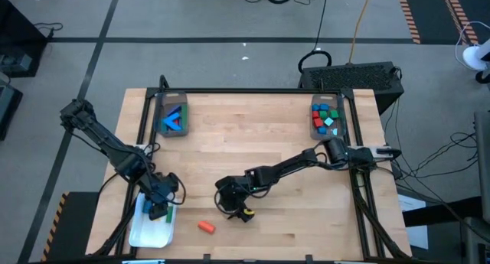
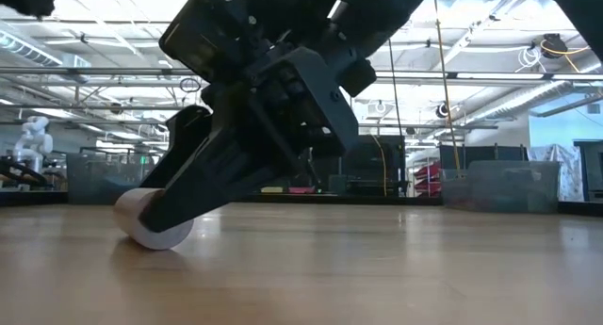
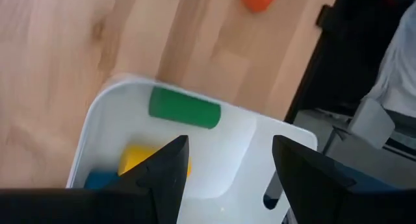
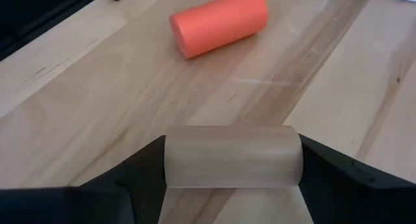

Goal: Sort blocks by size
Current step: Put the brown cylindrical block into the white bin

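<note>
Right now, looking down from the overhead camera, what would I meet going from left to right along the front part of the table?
White tray under the left gripper → orange cylinder lying loose on the wood → right gripper, lowered around a tan cylinder that the right wrist view shows between its fingers.

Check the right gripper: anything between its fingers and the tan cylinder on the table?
Nothing visible. In the right wrist view the tan cylinder lies directly between the right gripper fingers, lengthwise across the gap, on bare wood. The orange cylinder lies beyond it, apart, not in the way.
</note>
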